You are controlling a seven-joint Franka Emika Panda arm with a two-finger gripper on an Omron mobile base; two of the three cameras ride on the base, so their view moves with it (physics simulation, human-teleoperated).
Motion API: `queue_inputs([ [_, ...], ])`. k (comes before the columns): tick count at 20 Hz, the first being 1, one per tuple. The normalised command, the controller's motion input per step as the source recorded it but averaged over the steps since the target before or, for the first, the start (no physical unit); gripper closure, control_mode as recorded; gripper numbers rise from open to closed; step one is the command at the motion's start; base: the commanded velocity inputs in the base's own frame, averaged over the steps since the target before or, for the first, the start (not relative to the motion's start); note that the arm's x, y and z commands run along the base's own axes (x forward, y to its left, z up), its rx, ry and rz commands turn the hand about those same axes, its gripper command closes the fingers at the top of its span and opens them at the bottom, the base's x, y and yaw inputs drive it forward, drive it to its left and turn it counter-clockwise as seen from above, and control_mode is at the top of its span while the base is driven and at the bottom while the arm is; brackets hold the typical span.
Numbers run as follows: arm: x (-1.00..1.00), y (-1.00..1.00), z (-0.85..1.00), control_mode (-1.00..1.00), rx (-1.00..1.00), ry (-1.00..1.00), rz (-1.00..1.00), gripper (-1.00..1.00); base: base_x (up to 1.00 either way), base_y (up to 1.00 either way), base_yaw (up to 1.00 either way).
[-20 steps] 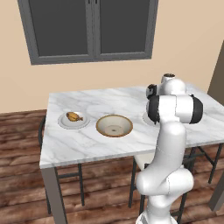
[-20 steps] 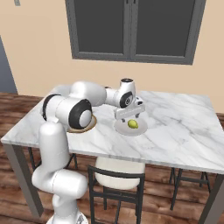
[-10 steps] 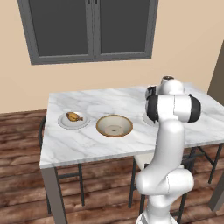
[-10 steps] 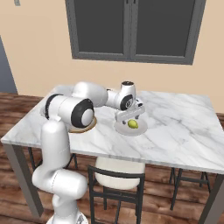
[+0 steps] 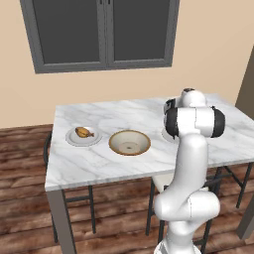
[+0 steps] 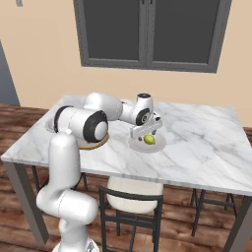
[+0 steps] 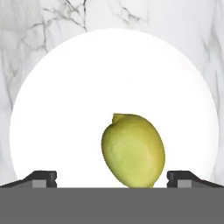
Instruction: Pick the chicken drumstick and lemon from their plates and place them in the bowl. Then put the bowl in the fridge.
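A white grey-veined marble-topped table (image 5: 99, 161) on dark legs carries, directly on its top, a flat round pale plate (image 5: 74, 140) toward its left end, a wide shallow tan-rimmed bowl with a cream inside (image 5: 129, 142) near its middle, and a second flat round pale plate (image 6: 156, 145) to the bowl's right.

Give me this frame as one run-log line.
phase: reach for lemon | gripper: open, above lemon on plate | drumstick: on its plate | bowl: empty, on table
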Motion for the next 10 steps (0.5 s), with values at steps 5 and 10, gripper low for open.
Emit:
queue_inputs([
  [5, 0.16, -0.03, -0.13, -1.0, 0.0, 0.0, 0.04, -1.0, 0.0, 0.0, 0.0],
  [10, 0.17, -0.07, -0.11, -1.0, 0.0, 0.0, 0.02, -1.0, 0.0, 0.0, 0.0],
])
